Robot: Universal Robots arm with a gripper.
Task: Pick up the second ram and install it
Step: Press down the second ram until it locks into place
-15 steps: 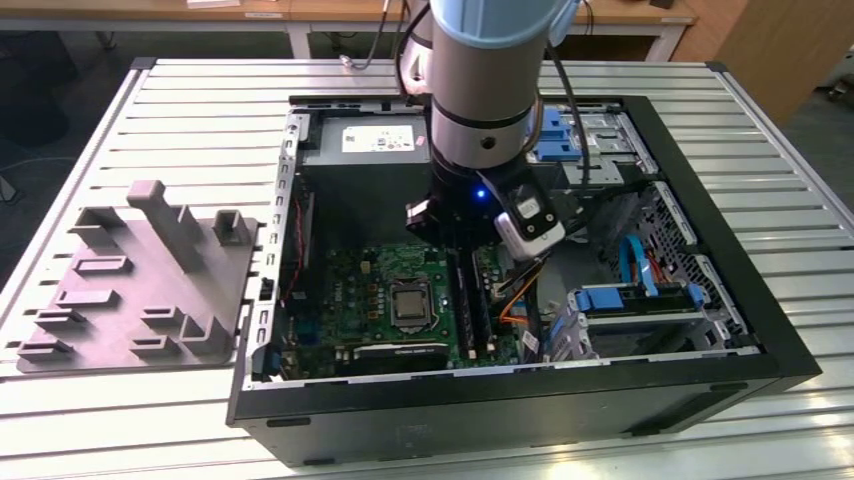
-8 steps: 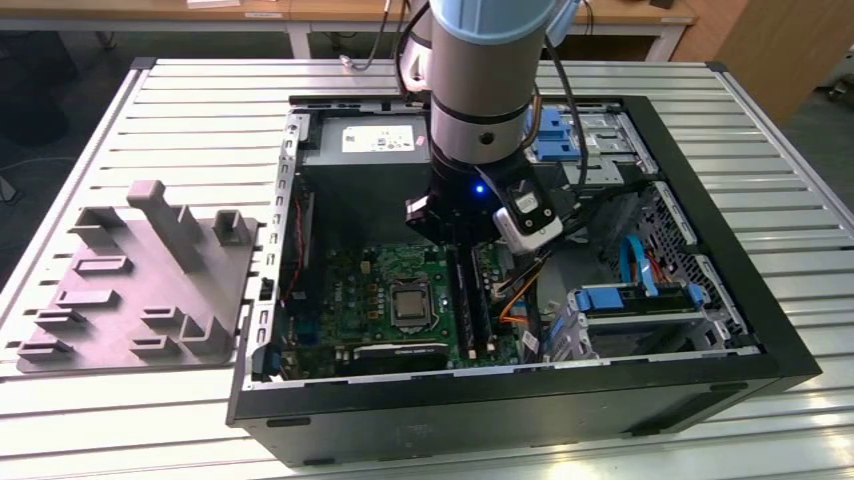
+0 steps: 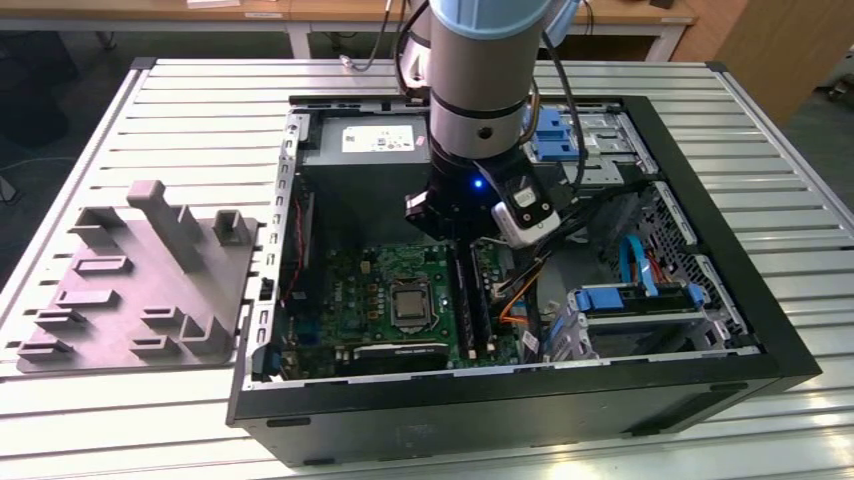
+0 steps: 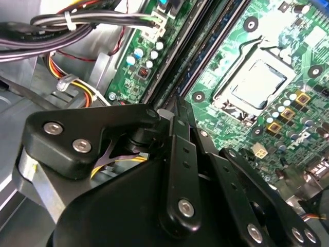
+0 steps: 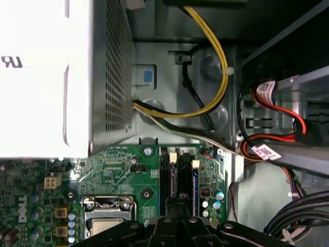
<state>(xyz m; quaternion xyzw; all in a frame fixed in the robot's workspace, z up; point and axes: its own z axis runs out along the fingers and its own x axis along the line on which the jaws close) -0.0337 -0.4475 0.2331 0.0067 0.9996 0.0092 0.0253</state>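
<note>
1. The arm reaches down into an open black computer case (image 3: pixel 527 395) lying on its side on a ribbed metal surface (image 3: pixel 200 110). The tool (image 3: pixel 470 238) hangs just above the memory slots of the green motherboard (image 3: pixel 354 290).
2. In the second wrist view the tool (image 4: pixel 177 105) shows black linkage arms drawn to a narrow point over the long dark slots; whether it is clamped on anything I cannot tell.
3. The second ram (image 3: pixel 466 300) appears as a thin dark strip standing on edge in the slot area, between the processor socket (image 3: pixel 404 303) and the case's cabling. In the first wrist view a dark stick (image 5: pixel 181 172) runs along the slots just ahead of the tool, beside a blue-edged slot (image 5: pixel 195 180). Whether it is fully seated cannot be told.
4. Obstacles crowd the cabling side: a bundle of yellow and black wires (image 5: pixel 218 77), red cables (image 5: pixel 288 116), an orange cable (image 3: pixel 514 300) and blue drive brackets (image 3: pixel 627 298).
5. A perforated metal power supply box (image 5: pixel 110 72) stands near the slots' far end.
6. On the exterior view's left, a grey moulded fixture (image 3: pixel 147 280) with upright posts sits on the surface, close beside the case.
7. Open room lies over the board around the socket.
</note>
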